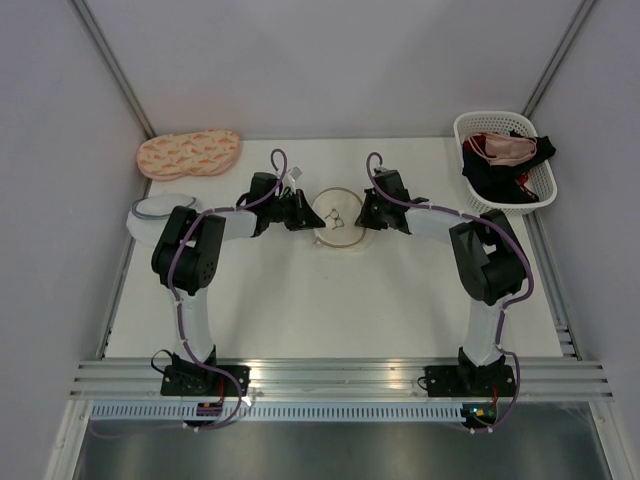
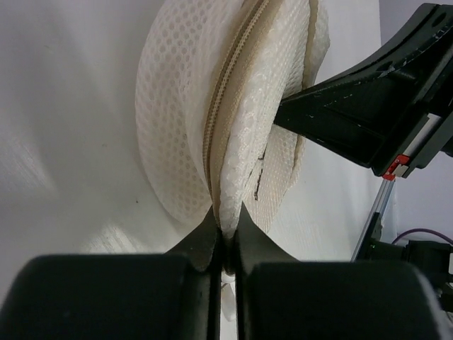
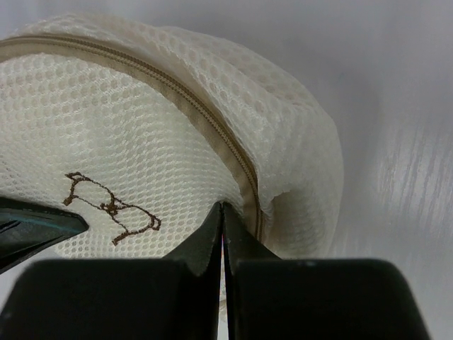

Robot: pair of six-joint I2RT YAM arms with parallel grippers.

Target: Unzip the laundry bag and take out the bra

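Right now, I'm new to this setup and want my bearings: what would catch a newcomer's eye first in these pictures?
The round cream laundry bag at the table's middle, zipped, is pinched at one edge by the left end effector, with the right end effector closed and empty beside it. Next comes the white basket at the far right corner, heaped with pink and black garments, and the peach pouch far left.

Both arms reach forward with elbows out, wrists turned toward each other. Left gripper (image 1: 313,218) fingers (image 2: 204,239) pinch the bag (image 2: 180,106) rim; right gripper (image 1: 360,215) fingers (image 3: 207,234) are pressed together.
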